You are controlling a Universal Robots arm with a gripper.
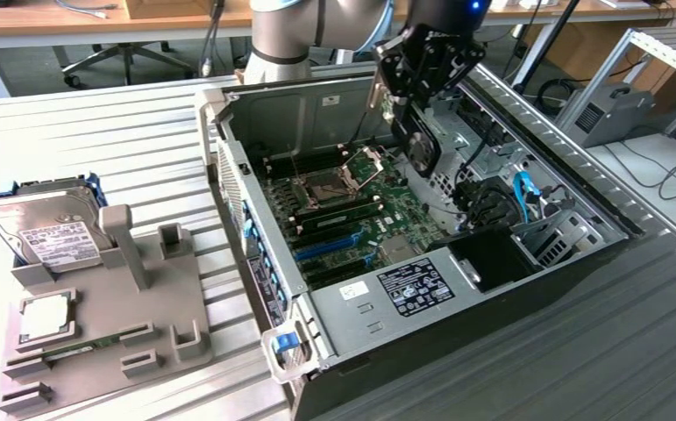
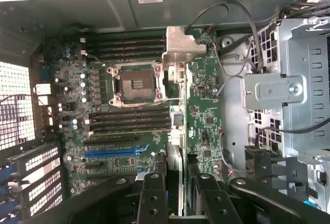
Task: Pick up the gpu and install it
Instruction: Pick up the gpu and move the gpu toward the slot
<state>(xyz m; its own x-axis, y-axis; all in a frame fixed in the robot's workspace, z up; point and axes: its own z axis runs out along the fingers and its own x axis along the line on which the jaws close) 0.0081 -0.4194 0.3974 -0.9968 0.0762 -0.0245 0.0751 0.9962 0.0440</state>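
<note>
End effector point(image 1: 417, 101) clamped on the gpu point(image 1: 422, 145), card upright and edge-down inside the open case point(image 1: 226, 167), over the motherboard point(image 1: 402, 210). It hangs between the CPU socket point(image 2: 135, 83) and the drive cage point(image 2: 289, 90), with loose cables point(image 2: 221, 74) close on the cage side.

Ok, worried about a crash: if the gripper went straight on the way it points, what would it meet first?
Likely the motherboard inside the open case, close to the CPU socket; the gpu clamped in the gripper hangs below it and would touch before the fingers. Depth is hard to judge.
</note>
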